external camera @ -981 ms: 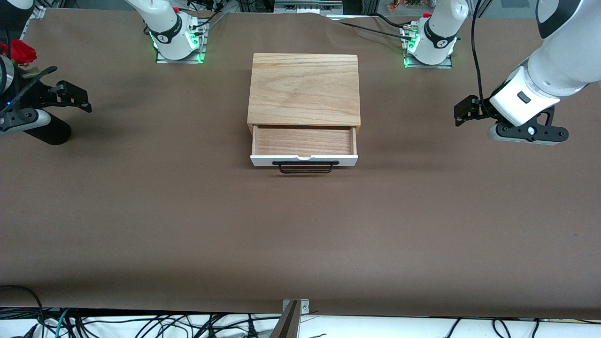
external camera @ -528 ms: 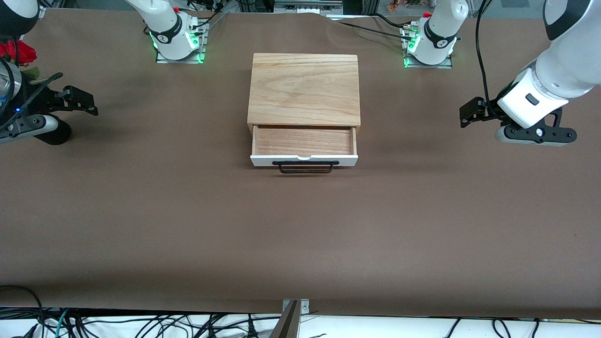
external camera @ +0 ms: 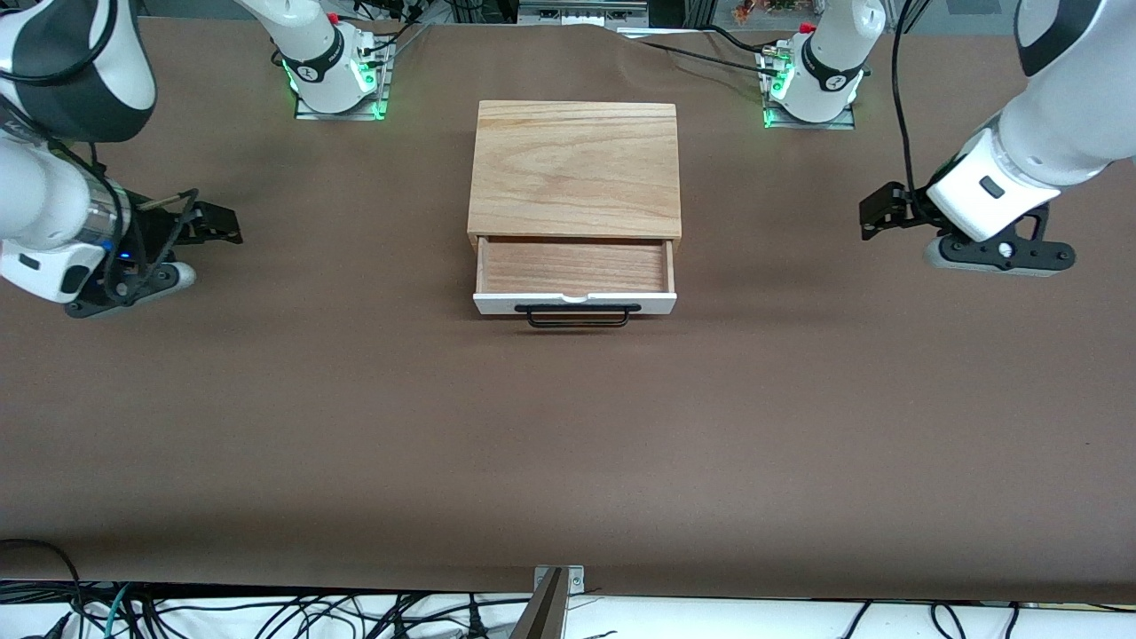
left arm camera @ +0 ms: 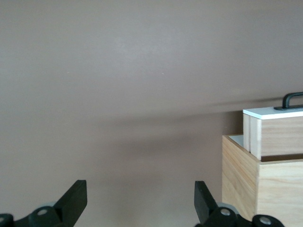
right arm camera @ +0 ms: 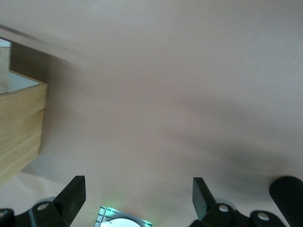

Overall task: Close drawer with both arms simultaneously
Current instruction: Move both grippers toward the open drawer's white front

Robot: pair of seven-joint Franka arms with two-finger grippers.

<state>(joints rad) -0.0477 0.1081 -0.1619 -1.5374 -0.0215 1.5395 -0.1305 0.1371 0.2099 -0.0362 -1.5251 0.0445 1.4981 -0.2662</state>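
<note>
On the table (external camera: 355, 426), mid-way between the two arms' ends, one oak box (external camera: 575, 169) holds one drawer (external camera: 574, 282) — pulled out. Two grippers hover over bare table — left gripper (external camera: 879, 213) and right gripper (external camera: 213, 224), fingers spread.

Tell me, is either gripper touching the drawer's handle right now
No, the left gripper and right gripper both hang over bare table at their own ends, well apart from the handle of the open drawer.

Right gripper (external camera: 213, 224) now farther in over the bench (external camera: 355, 426) toward the drawer (external camera: 574, 277), left gripper (external camera: 879, 216) shifted only slightly
</note>
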